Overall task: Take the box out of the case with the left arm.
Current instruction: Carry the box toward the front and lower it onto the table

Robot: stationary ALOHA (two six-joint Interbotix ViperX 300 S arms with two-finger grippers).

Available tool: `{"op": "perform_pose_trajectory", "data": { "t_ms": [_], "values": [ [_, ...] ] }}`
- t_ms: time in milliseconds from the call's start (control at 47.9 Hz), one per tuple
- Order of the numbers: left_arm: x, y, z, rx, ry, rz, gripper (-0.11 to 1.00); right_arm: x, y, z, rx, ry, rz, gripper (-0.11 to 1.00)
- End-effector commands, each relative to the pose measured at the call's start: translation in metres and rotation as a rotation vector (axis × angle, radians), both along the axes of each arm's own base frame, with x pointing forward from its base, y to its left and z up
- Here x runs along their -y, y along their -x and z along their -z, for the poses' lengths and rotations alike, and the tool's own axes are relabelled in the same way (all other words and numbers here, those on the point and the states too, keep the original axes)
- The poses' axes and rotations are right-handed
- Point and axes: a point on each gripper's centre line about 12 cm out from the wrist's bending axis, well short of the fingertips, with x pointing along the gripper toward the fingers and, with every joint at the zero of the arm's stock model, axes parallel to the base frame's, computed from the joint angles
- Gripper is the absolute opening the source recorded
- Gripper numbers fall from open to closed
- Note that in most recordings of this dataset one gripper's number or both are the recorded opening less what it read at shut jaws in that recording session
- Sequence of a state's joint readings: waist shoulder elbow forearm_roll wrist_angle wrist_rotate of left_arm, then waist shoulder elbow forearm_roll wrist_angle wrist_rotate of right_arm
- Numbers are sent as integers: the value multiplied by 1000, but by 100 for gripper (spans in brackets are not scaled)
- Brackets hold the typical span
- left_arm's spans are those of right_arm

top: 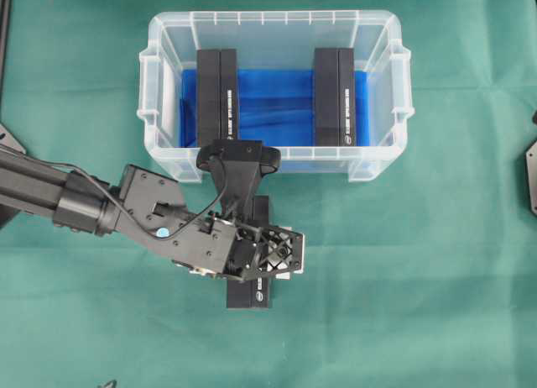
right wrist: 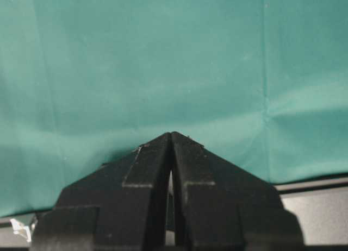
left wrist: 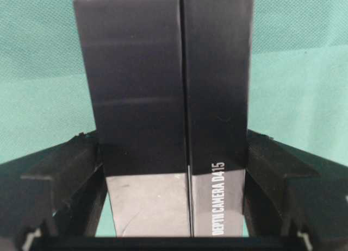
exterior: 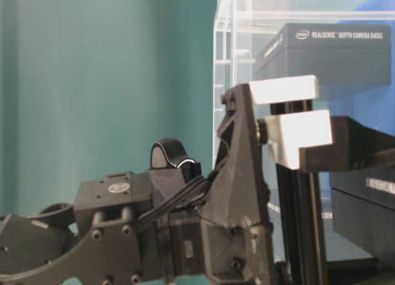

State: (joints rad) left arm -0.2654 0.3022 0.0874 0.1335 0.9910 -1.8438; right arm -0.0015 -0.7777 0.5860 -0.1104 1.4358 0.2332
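One box [left wrist: 168,115] between fingers | left end effector [top: 273,266] clamped on it | outside case [top: 369,165]

Black box out of the clear case, held by the left arm

The box [top: 252,291] sits clamped between the left gripper's [top: 267,266] fingers [left wrist: 272,169], outside the case [top: 273,161] and just in front of it, over the green cloth. Two black boxes [top: 218,98] remain upright on its blue floor.
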Motion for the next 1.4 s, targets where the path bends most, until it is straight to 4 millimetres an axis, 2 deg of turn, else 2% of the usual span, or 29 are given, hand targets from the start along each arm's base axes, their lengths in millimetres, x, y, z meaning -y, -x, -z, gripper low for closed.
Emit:
{"op": "perform_pose_trajectory", "data": {
  "t_ms": [0,376,480,522,856,1148,1378],
  "values": [
    [-1,-3,-16,43,11,-12,62,0,-2,-4,14,3,2,2],
    [0,-6,-18,71,32,-43,63,1,-2,-4,15,3,3,2],
    [2,-6,-19,70,26,-10,84,1,-2,-4,14,3,3,2],
    [3,-6,-19,71,23,8,89,1,-2,-4,14,3,2,2],
    [3,-4,-25,73,33,14,87,1,-2,-4,14,6,2,2],
    [-1,3,-56,101,35,12,87,1,-2,-4,15,4,3,2],
    [-2,1,-84,124,29,28,87,1,-2,-4,15,5,0,2]
  ]
}}
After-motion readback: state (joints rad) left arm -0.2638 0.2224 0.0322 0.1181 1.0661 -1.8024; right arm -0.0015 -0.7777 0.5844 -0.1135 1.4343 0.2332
